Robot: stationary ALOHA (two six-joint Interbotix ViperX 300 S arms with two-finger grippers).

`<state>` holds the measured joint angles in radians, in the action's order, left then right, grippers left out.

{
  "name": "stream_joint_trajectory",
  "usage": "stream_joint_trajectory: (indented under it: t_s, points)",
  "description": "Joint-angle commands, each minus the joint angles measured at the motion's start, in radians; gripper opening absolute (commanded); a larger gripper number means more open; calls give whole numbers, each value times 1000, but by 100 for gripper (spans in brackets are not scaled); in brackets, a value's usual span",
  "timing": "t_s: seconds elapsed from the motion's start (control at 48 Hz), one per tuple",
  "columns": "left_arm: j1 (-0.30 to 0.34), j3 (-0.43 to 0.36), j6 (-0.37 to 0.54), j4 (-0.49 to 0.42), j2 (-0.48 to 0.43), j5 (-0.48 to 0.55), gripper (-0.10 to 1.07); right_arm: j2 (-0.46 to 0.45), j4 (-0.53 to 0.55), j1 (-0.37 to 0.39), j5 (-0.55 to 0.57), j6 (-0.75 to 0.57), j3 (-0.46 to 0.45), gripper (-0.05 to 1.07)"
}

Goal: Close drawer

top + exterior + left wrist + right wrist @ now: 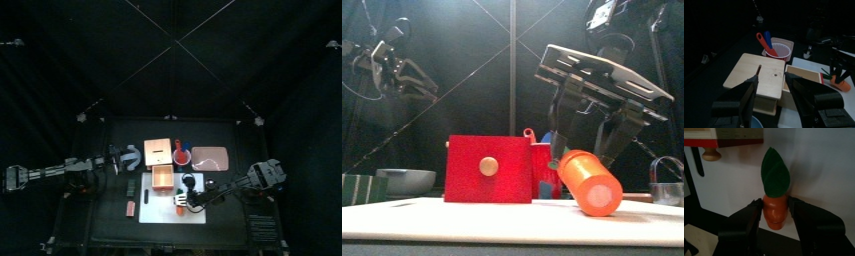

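Right hand [772, 214]: jaws apart, standing on either side of a toy carrot [775, 193] with a green leaf; contact with it cannot be told. The carrot lies on a white mat [817, 173] toward the counter's [100, 195] front edge. Just beyond the leaf tip, the drawer [163, 178], pulled out of its tan wooden box [757, 75], round knob [711, 154] facing the front. Left hand [771, 82]: jaws wide apart, holding nothing, raised over the bowl left of the box, near the counter's left side. Right of the box, a pink cup [777, 49] holding red and blue utensils. Beside it, a flat pinkish board [210, 157].
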<state>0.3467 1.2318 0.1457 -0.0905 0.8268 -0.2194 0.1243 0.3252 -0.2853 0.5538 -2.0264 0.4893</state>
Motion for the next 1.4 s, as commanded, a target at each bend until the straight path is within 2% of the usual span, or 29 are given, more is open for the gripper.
stream_joint_trajectory:
  t_s: [0.0, 0.25, 0.542, 0.729, 0.938, 1.042, 1.188, 1.375]
  points:
    - [-2, -15, -2, 0, -3, -2, 84, -11, 2, 2, -12, -3, -9, 82]
    - [-2, -14, -2, 2, -3, 0, 84, 6, 0, 5, -18, 2, -15, 87]
    - [-2, -11, 0, 2, -3, 8, 84, -38, 40, -2, 20, 12, -46, 87]
    - [-11, -11, 0, 8, -3, 8, 84, -77, 150, -26, 41, 6, -109, 87]
    - [-38, -18, -2, 11, -3, -3, 84, -137, 347, -75, 179, 29, -146, 86]
    - [-64, -29, 3, 11, -3, -14, 84, -196, 462, -104, 198, 69, -121, 86]
    - [-110, -37, 8, 17, -3, -20, 84, -293, 621, -129, 156, 176, -48, 86]
    - [-176, -48, 6, 87, -3, -21, 84, -370, 687, -129, 101, 281, 61, 86]
